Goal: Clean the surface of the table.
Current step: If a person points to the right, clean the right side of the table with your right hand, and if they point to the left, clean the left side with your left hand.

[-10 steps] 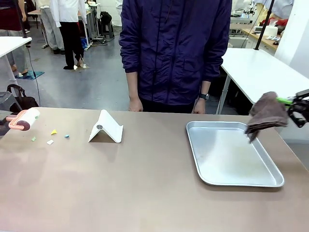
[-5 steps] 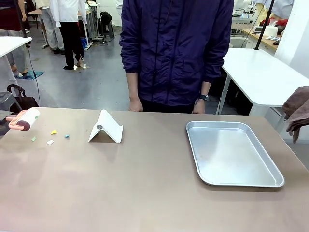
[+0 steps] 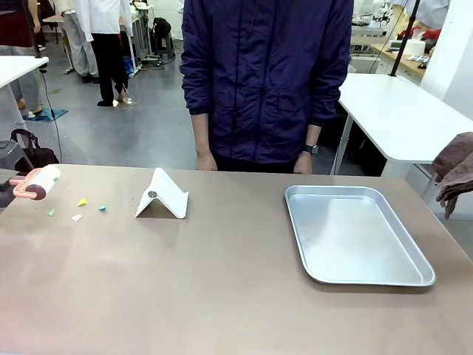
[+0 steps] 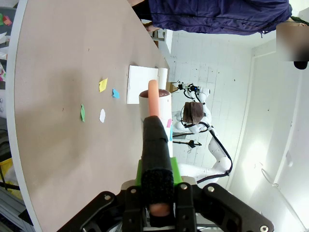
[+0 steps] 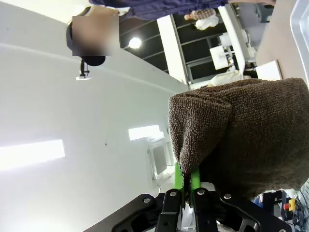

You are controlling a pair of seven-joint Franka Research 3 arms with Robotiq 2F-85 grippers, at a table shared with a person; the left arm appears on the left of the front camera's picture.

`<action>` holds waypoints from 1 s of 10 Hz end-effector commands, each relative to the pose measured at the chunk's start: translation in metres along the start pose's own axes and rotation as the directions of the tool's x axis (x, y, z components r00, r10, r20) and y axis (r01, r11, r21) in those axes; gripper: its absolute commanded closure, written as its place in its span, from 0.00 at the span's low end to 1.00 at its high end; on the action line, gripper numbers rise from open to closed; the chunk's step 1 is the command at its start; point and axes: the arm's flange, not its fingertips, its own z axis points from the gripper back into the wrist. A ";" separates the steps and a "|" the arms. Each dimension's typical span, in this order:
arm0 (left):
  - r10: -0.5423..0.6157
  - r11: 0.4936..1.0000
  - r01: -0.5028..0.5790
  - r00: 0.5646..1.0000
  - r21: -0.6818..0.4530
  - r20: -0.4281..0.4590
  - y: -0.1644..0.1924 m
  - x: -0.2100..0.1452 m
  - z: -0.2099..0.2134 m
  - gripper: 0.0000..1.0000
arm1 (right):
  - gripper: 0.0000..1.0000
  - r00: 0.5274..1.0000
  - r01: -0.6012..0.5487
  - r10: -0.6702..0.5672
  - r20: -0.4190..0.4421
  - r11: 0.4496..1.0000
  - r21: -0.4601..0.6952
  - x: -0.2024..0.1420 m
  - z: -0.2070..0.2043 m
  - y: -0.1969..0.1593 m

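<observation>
Fingers of the left gripper [image 4: 155, 126] are clamped on the pink handle of a lint roller [image 4: 154, 104], whose white drum sticks out just past the fingertips. On the right gripper [image 5: 187, 176] we see the green pads pressed together on a fold of a brown towel [image 5: 241, 135], which bunches up above them.

We see the table [image 3: 222, 288] as a wide, plain taupe-brown top, smooth and matte, far bigger than the silver metal tray [image 3: 347, 237] lying on its right part. In the left wrist view the top spreads out beneath and ahead of the left fingers. From the front, the roller sits at the table's left end, well apart from the tray; we cannot tell whether the drum touches the top. The towel hangs to the right of the tray, raised and clear of the top.

Small paper scraps [image 3: 82, 201], yellow, blue, green and white, lie on the top just beside the roller, on its tray side. A white folded stand [image 3: 162, 196] rests between those scraps and the tray. Behind the tray's far left corner a person [image 3: 266, 74] in a dark blue jacket stands at the far edge, both hands hanging by it.
</observation>
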 end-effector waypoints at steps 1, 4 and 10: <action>-0.017 1.000 0.017 1.000 0.005 -0.013 -0.002 -0.002 0.000 1.00 | 0.94 1.000 0.000 0.000 0.001 1.000 0.000 0.000 0.000 0.000; -0.017 1.000 0.017 1.000 0.005 -0.013 -0.002 -0.002 0.000 1.00 | 0.94 0.990 -0.133 0.124 -0.061 0.976 -0.170 -0.012 -0.059 -0.026; -0.017 1.000 0.017 1.000 0.005 -0.013 -0.002 -0.002 0.000 1.00 | 0.94 0.921 -0.386 0.332 -0.204 0.846 -0.368 -0.018 -0.181 -0.110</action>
